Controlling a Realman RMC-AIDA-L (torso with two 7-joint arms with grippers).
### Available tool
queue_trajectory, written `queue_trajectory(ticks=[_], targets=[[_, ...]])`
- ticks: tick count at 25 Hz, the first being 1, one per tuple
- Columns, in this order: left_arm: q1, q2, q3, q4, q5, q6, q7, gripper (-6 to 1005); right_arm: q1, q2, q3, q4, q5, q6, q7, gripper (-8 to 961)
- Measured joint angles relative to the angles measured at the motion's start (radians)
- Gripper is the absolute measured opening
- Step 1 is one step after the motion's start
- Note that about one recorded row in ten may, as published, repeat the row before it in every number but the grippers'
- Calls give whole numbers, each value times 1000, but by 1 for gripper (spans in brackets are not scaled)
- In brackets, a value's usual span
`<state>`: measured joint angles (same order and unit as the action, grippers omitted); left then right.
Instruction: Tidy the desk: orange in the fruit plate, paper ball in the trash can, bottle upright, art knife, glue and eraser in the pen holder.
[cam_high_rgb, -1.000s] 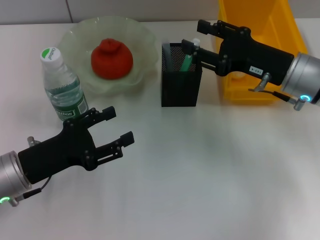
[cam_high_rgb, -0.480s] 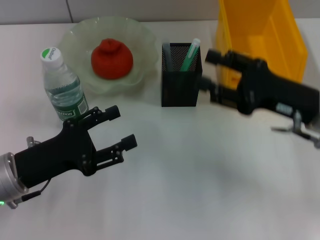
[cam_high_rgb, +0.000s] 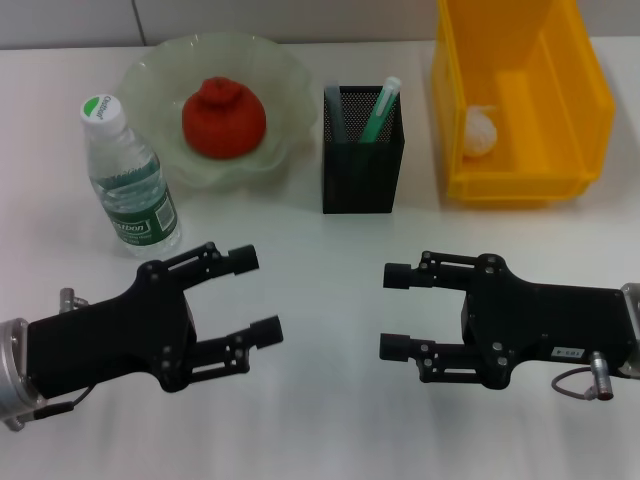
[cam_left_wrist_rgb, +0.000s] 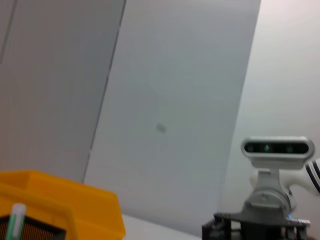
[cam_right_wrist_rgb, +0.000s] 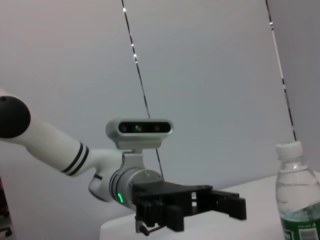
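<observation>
The orange (cam_high_rgb: 223, 117) lies in the pale-green fruit plate (cam_high_rgb: 150, 75) at the back left. The bottle (cam_high_rgb: 128, 178) stands upright left of the plate; it also shows in the right wrist view (cam_right_wrist_rgb: 298, 192). The black mesh pen holder (cam_high_rgb: 362, 170) stands at the middle back with a green stick (cam_high_rgb: 380, 110) and a dark stick in it. The paper ball (cam_high_rgb: 481, 131) lies in the yellow trash can (cam_high_rgb: 580, 95) at the back right. The eraser is not visible. My left gripper (cam_high_rgb: 256, 292) is open and empty at the front left. My right gripper (cam_high_rgb: 393, 311) is open and empty at the front right.
The two grippers face each other over the bare white table (cam_high_rgb: 330, 400), apart by a hand's width. The left wrist view shows the trash can's rim (cam_left_wrist_rgb: 60, 200) and the pen holder's top (cam_left_wrist_rgb: 30, 230).
My right arm has drawn back from above the pen holder to the front right of the table, empty. My left gripper has shifted slightly forward and to the right.
</observation>
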<state>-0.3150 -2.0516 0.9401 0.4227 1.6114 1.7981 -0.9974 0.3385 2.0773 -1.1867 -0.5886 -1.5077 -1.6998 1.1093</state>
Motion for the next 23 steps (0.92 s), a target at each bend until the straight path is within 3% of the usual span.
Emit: queue_trajectory(ticks=[23], targets=[[-1,-10,-5,14,25,-60,-16,802,15,4,-7,-1,-5,24,-2,709]])
